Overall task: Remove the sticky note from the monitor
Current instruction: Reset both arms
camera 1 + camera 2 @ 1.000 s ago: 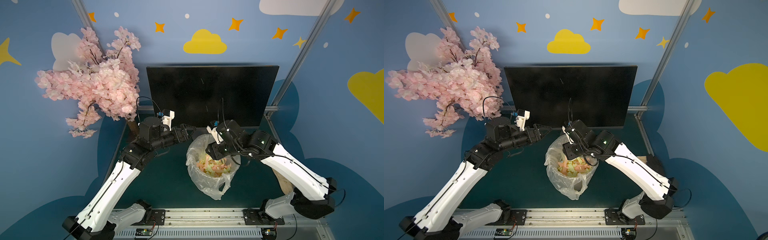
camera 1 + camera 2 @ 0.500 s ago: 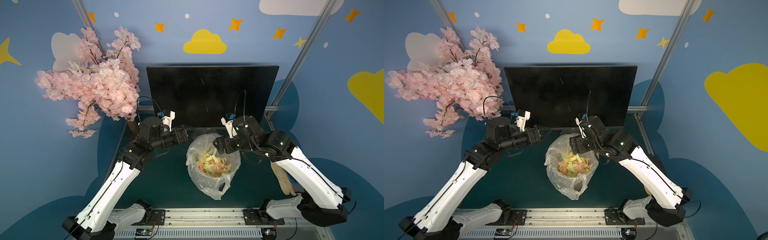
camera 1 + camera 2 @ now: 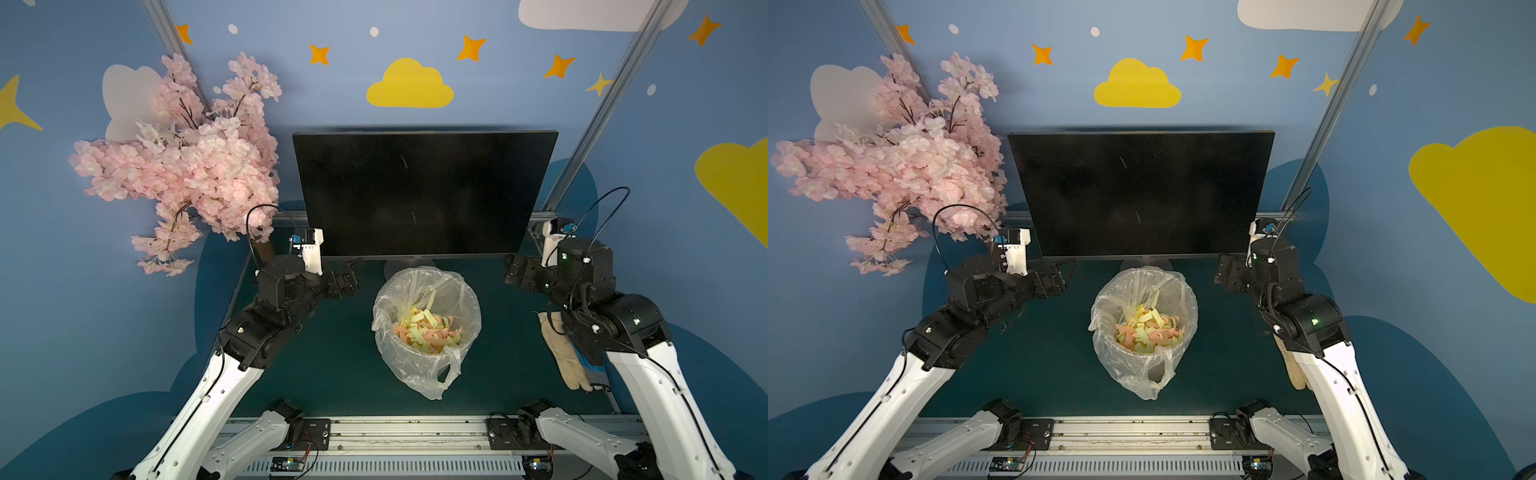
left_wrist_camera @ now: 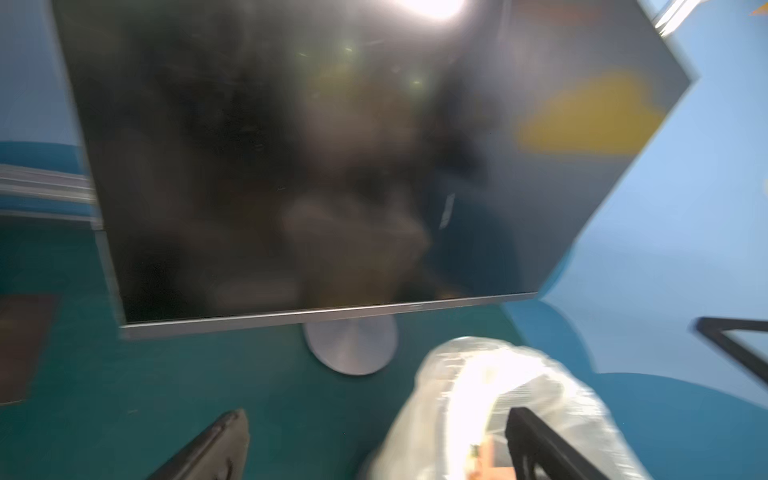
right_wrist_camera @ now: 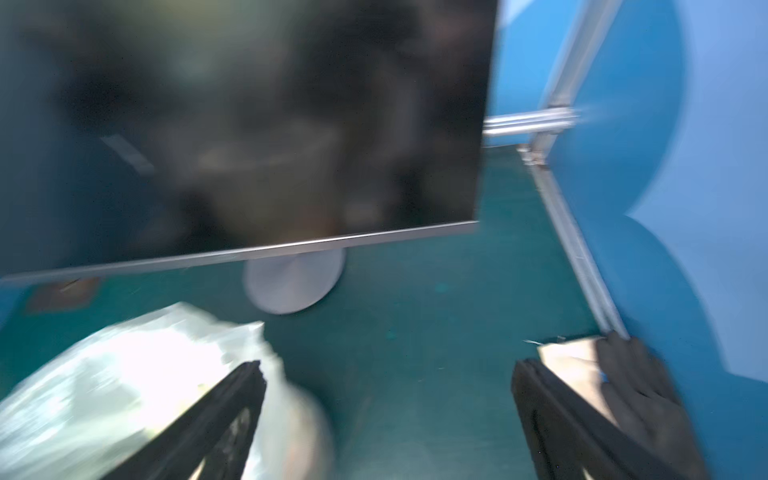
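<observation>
Holding anything in either gripper? asks the operator.

Me: Nothing. My left gripper point(image 4: 374, 449) has its fingers spread wide, with only the teal table point(image 4: 124, 395) and the edge of a clear plastic bag point(image 4: 478, 395) showing between them. My right gripper point(image 5: 390, 415) is spread just as wide and is empty too. Both wrist views are blurred.

Operator: And the monitor?

Me: The monitor point(image 3: 424, 195) stands upright at the back of the table, its dark screen facing me and its round grey stand base point(image 4: 351, 345) under the bottom edge. In both top views my left gripper sits near its lower left corner and my right gripper near its lower right corner. Neither touches it.

Operator: What's in front of it?

Me: The plastic bag stands open just in front of the stand base, between my grippers, with yellow and pink paper strips point(image 3: 424, 330) inside. A pale glove point(image 3: 561, 353) lies on the table beneath my right arm. A pink blossom branch point(image 3: 187, 166) rises left of the monitor.
</observation>
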You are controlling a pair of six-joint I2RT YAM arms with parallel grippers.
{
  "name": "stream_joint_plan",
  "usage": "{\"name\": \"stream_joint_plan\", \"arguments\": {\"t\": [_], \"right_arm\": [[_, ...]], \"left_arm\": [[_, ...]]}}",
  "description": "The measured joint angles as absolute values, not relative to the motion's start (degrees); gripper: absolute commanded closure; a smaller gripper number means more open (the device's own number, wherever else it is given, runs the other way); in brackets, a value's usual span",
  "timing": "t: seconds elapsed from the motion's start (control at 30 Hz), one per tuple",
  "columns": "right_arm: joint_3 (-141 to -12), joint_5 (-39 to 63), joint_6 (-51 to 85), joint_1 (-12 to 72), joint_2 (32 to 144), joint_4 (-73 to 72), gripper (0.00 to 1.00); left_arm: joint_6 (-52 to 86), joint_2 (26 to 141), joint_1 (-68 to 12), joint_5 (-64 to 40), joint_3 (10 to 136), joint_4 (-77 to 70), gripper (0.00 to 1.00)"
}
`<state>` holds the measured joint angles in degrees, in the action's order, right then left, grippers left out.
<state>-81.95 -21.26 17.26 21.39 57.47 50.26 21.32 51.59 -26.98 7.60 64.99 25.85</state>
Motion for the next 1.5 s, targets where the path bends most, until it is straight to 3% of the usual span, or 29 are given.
{"name": "stream_joint_plan", "arguments": {"t": [0.27, 0.63, 1.17, 1.37, 1.5], "right_arm": [[-56.62, -26.33, 14.87, 7.53, 55.7, 31.2, 0.02], [-33.5, -28.86, 10.44, 6.2, 64.4, 3.57, 0.02], [-24.82, -23.05, 2.79, 4.95, 82.56, -29.76, 0.02], [-25.15, -20.01, 2.07, 4.27, 84.6, -31.81, 0.02], [-25.23, -19.29, 1.61, 4.1, 84.6, -32.49, 0.02]], "left_arm": [[6.44, 46.92, -26.44, 19.57, 44.86, 13.78, 0.0], [1.13, 50.06, -17.67, 20.23, 24.58, -9.56, 0.0], [-2.59, 77.47, -5.69, 10.04, 18.11, -39.42, 0.0], [-2.87, 89.01, -1.98, 2.57, 18.31, -50.7, 0.0], [-3.46, 90.24, -2.37, 0.1, 19.77, -50.02, 0.0]]}}
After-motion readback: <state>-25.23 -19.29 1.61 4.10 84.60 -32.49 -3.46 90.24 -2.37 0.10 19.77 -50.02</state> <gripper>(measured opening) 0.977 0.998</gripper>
